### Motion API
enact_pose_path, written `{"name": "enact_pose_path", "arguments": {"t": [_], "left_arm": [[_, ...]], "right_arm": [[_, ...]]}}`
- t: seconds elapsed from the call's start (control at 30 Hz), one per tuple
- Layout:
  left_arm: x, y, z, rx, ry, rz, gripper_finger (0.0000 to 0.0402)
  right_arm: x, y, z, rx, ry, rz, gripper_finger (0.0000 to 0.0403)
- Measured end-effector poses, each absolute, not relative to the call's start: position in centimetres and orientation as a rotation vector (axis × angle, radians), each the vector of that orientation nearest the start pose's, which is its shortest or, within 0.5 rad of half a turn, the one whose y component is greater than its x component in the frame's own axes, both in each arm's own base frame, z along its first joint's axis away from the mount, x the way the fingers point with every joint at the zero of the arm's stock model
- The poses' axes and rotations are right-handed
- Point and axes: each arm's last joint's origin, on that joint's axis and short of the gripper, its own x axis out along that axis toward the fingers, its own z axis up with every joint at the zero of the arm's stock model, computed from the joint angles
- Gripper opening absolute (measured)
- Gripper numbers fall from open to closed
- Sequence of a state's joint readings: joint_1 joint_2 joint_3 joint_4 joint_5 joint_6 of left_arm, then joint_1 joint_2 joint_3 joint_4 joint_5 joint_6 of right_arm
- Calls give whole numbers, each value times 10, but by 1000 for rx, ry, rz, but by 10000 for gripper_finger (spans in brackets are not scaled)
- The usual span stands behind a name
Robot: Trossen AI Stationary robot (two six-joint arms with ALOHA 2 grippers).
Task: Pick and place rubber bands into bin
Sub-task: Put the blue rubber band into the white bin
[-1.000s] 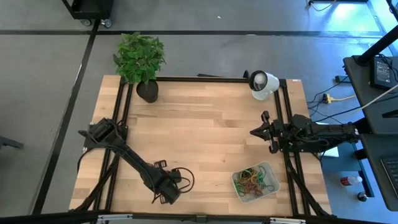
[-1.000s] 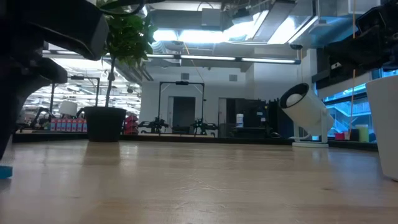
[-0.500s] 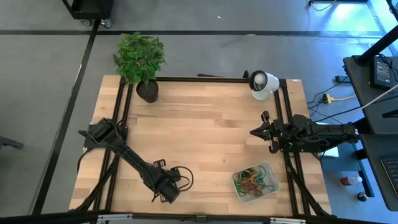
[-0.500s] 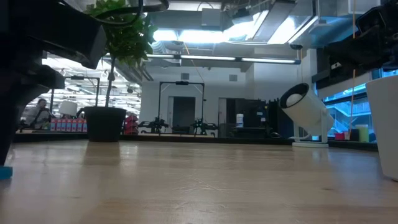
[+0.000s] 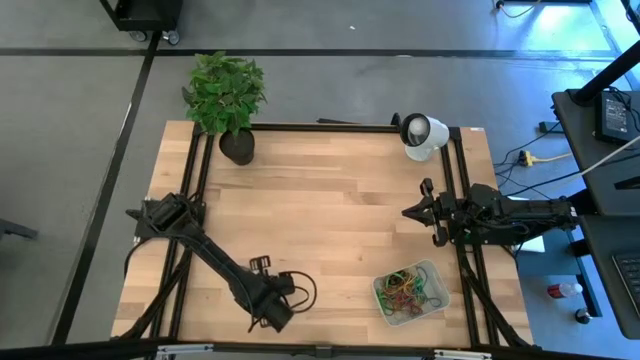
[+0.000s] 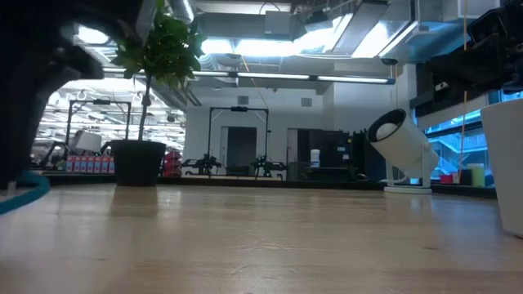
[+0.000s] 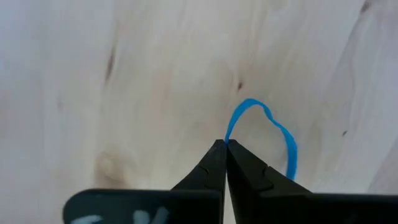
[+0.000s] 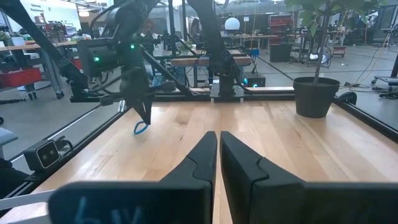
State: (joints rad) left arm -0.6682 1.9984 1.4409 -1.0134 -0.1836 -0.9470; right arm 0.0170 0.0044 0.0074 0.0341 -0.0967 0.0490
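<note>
A: Where is the left gripper (image 5: 273, 312) found?

B: Low in the high view, left of centre, over the bare wooden table (image 5: 330, 200); in the left wrist view its fingers (image 7: 211, 168) are pressed together on a blue rubber band (image 7: 273, 134), whose loop hangs out past the tips; the same band (image 8: 141, 128) is seen dangling under that gripper at the left of the right wrist view.

A: And the right gripper (image 5: 413, 212)?

B: At the right edge of the table, right of centre in the high view; its fingers (image 8: 202, 163) are seen closed against each other with nothing between them.

A: Where is the bin (image 5: 382, 292) placed?

B: At the lower right of the high view, near the table's front edge, well apart from the left gripper; a tangle of rubber bands (image 5: 410, 290) in green, red, orange and yellow is held in it.

A: Anything else on the table?

B: A potted plant (image 5: 227, 95) at the upper left; a white round device (image 5: 423, 134) at the upper right.
</note>
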Motion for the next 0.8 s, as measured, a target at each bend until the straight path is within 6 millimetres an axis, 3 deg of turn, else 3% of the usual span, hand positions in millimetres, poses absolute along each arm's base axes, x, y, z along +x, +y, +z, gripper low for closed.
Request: {"name": "enact_pose_path", "arguments": {"t": [0.33, 0.6, 0.8], "left_arm": [[303, -215, 175, -34, 1398, 291, 2], [348, -187, 214, 119, 1170, 301, 2], [393, -168, 245, 141, 910, 185, 2]], "right_arm": [[97, 4, 169, 47, -34, 115, 26], [97, 4, 169, 46, -35, 115, 26], [97, 4, 169, 46, -34, 115, 26]]}}
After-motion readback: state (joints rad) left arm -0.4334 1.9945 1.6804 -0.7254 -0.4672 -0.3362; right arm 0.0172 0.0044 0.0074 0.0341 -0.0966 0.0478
